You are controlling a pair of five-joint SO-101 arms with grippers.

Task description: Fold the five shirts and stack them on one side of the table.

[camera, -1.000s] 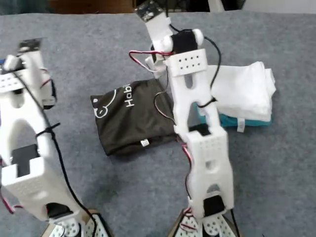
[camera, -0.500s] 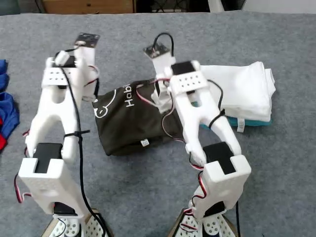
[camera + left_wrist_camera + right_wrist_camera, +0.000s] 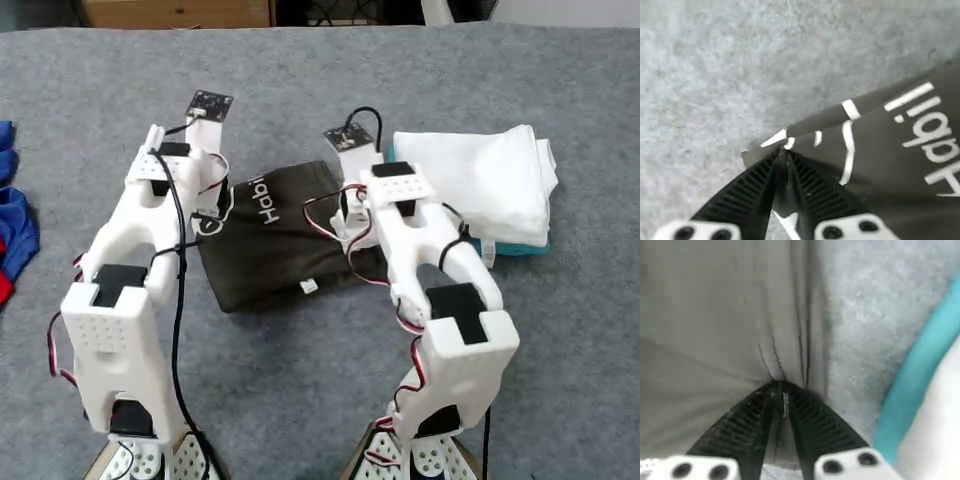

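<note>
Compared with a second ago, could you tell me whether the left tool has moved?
Yes: the left tool swung from the far left toward the white stack and now presses on the dark shirt's corner.

The table (image 3: pixel 300 90) is mottled grey; on it the dark brown shirt (image 3: pixel 280 255) bears white lettering and a white line drawing. Near the right edge a plain white shirt (image 3: pixel 480 180) tops a teal shirt (image 3: pixel 522 246), and at the left edge lies blue cloth (image 3: pixel 12 225) with a red patch. The left arm (image 3: pixel 125 290) and right arm (image 3: pixel 440 270) are white with black motor blocks and red, white and black wires, and the left gripper (image 3: pixel 783 156) and right gripper (image 3: pixel 781 388) are black and ridged on white mounts.
</note>
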